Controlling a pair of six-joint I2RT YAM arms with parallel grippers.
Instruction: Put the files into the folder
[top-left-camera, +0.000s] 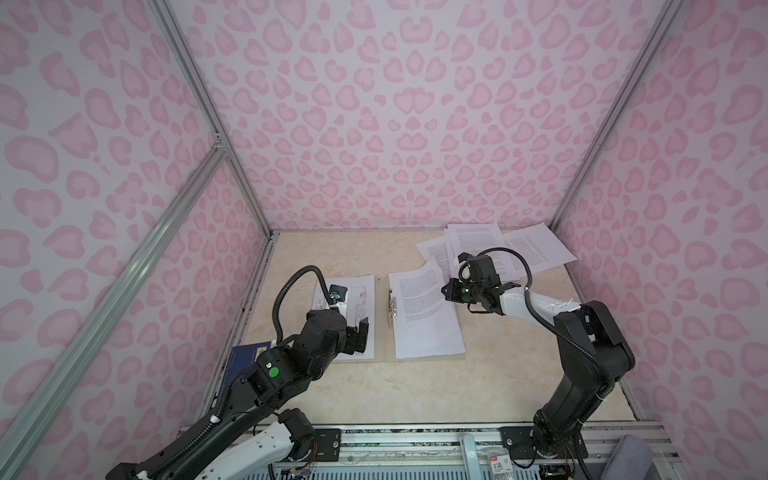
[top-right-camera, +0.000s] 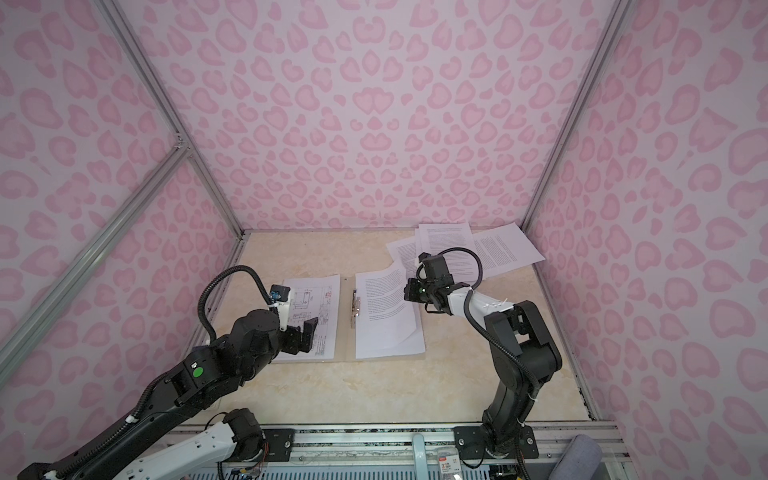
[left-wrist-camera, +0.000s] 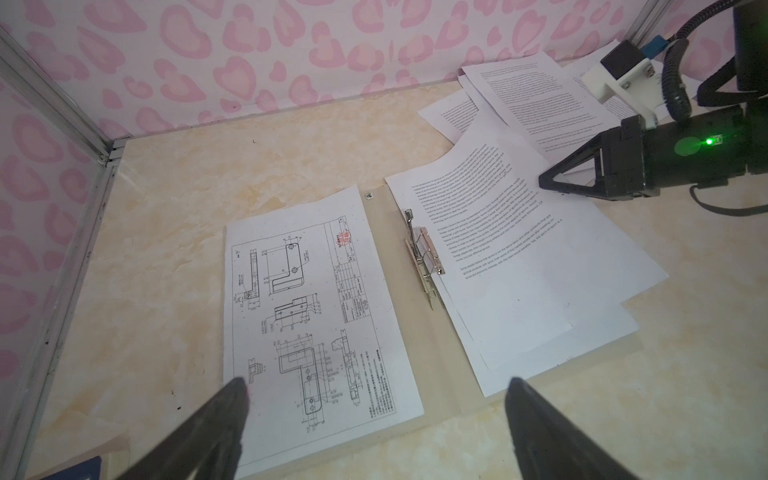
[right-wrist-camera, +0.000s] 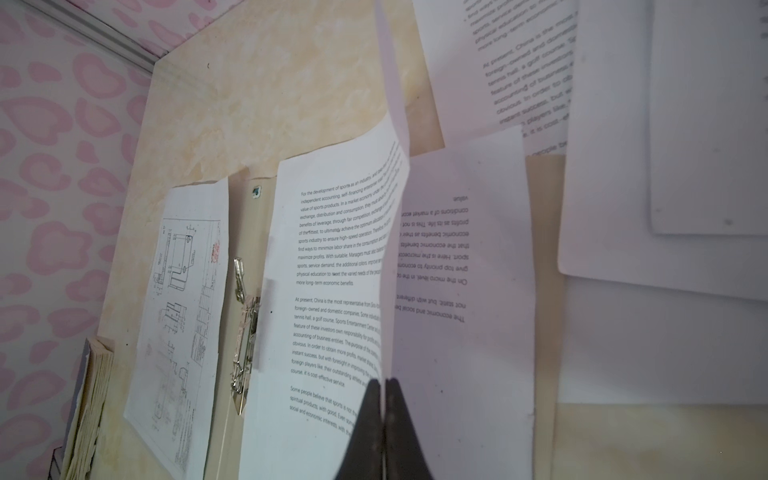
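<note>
Lies open and flat mid-tabletop: thin grey-beige rectangular folder (left-wrist-camera: 436, 353), silver metal clip (left-wrist-camera: 424, 253) by the spine. On the left leaf, white paper sheet with technical line drawings (left-wrist-camera: 311, 311); above its near end, left gripper (left-wrist-camera: 374, 419), fingers spread wide, holding nothing. On the right leaf, stack of white printed sheets (top-left-camera: 432, 336); top printed sheet (right-wrist-camera: 332, 291) curls up at its right edge, pinched there by right gripper (right-wrist-camera: 384, 411), fingers pressed together. Far right, loose white printed sheets (top-left-camera: 519, 249) fanned on marbled beige tabletop (top-left-camera: 374, 386).
</note>
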